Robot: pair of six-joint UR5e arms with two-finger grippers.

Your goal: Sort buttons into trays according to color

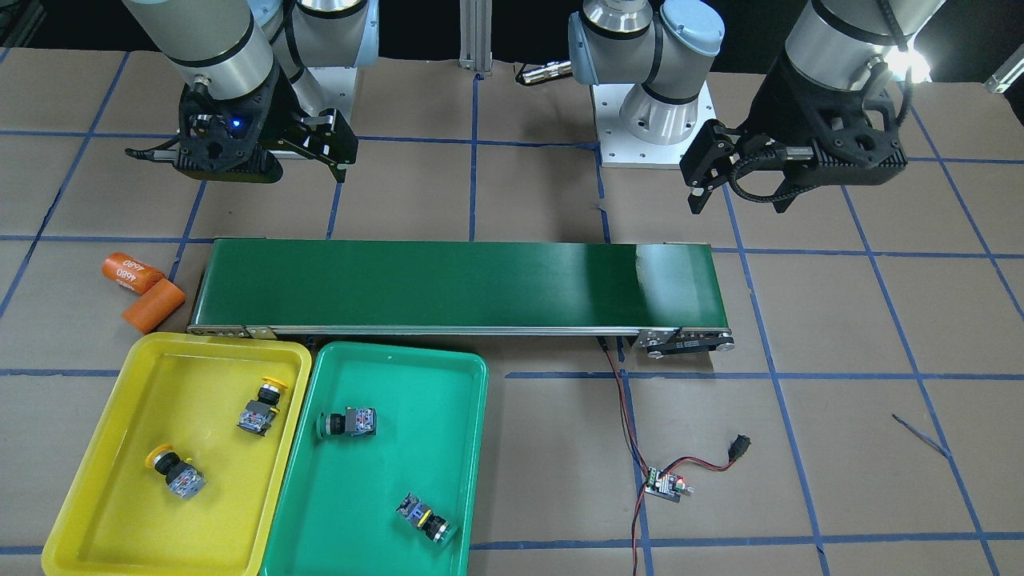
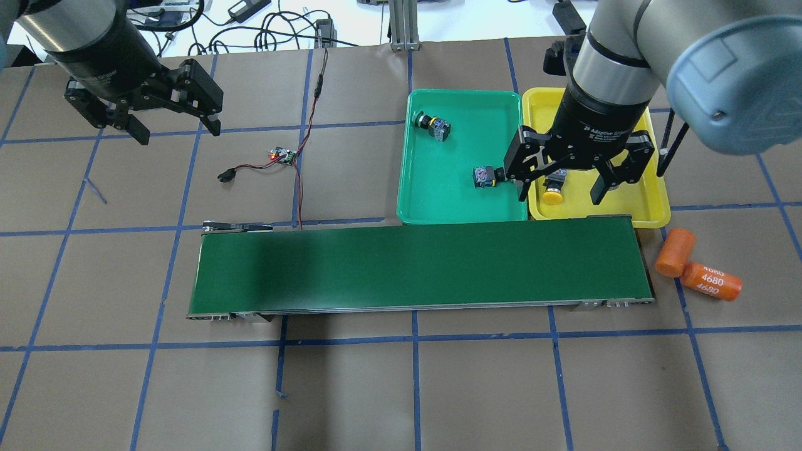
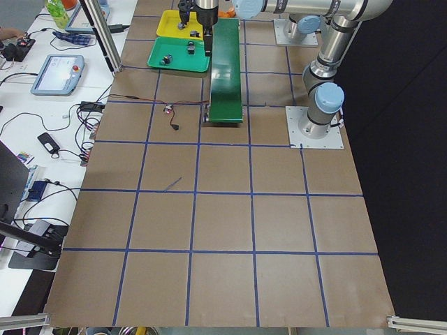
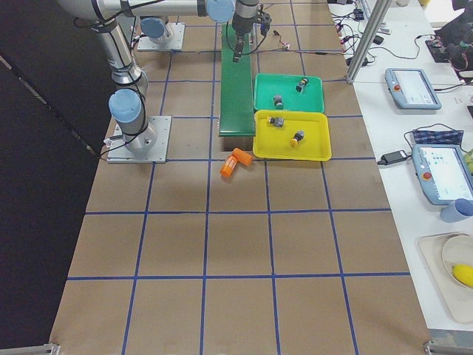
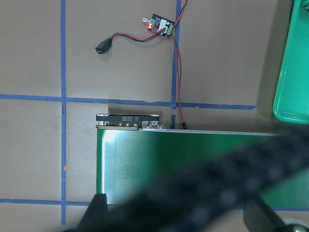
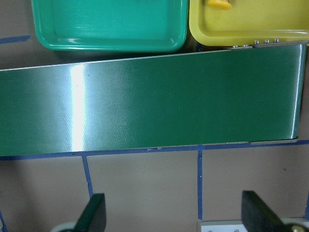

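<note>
Two yellow-capped buttons (image 1: 260, 408) (image 1: 176, 470) lie in the yellow tray (image 1: 200, 376). Two green-capped buttons (image 1: 348, 422) (image 1: 424, 516) lie in the teal-green tray (image 1: 384, 472). My right gripper (image 2: 559, 188) is open and empty, high over the belt's end beside the trays. In the overhead view it hides one yellow button and part of the other (image 2: 552, 195). My left gripper (image 2: 175, 125) is open and empty, high above the table near the belt's other end. The right wrist view shows both trays' near rims and one yellow cap (image 6: 219, 4).
A long dark-green conveyor belt (image 1: 456, 284) lies between the robot's bases and the trays. Two orange cylinders (image 1: 144, 292), one marked 4680, lie at its end by the yellow tray. A small circuit board (image 1: 666, 484) with red-black wires lies near the other end.
</note>
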